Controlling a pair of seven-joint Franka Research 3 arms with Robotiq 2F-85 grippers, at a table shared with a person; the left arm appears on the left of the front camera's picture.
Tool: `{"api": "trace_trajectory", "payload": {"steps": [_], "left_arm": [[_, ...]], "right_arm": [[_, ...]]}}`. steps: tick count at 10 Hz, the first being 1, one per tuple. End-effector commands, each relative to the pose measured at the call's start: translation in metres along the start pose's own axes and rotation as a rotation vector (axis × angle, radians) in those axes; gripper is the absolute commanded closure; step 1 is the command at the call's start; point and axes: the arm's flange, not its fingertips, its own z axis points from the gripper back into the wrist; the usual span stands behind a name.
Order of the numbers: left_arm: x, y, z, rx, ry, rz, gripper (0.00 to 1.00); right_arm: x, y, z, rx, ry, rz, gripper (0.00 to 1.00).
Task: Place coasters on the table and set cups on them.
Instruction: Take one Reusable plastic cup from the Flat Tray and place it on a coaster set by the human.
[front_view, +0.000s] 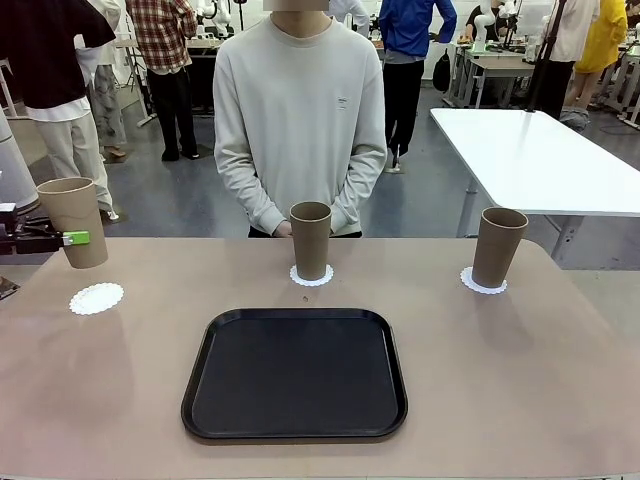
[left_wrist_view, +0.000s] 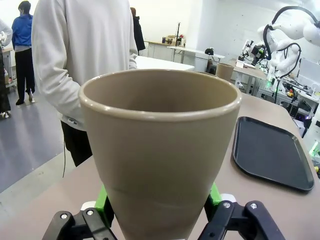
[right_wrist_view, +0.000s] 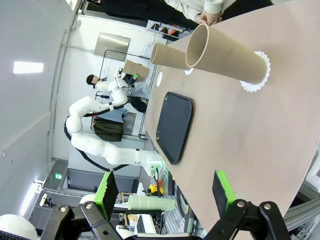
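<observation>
**One cup in the air, two cups on doilies**

At the far left, the left tool (front_view: 55, 238) has its green pads clamped on the lower body of a tan cup (front_view: 74, 220), upright above the beige desk (front_view: 520, 380). Just right of it and below lies a bare white doily (front_view: 97, 298). A black tray (front_view: 295, 372) sits in the middle. Behind it, in front of the person (front_view: 300, 120), a second cup (front_view: 311, 240) stands on its doily (front_view: 312, 277). Farther right, a third cup (front_view: 498, 246) stands on another doily (front_view: 482, 283). The right tool (right_wrist_view: 165, 192) hangs off the desk's edge, jaws wide apart and holding nothing.
</observation>
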Motion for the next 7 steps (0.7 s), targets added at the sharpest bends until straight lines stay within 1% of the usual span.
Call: {"api": "trace_trajectory", "payload": {"steps": [1, 4, 7], "left_arm": [[-0.011, -0.003, 0.002, -0.08, 0.001, -0.029, 0.15], [-0.041, -0.001, 0.003, -0.142, 0.0, -0.064, 0.15], [-0.051, 0.004, 0.009, -0.173, -0.014, -0.134, 0.15]], "right_arm": [[0.0, 0.001, -0.002, -0.001, -0.011, 0.003, 0.0], [0.0, 0.001, -0.002, -0.001, -0.011, 0.003, 0.0], [0.0, 0.001, -0.002, -0.001, -0.011, 0.003, 0.0]]}}
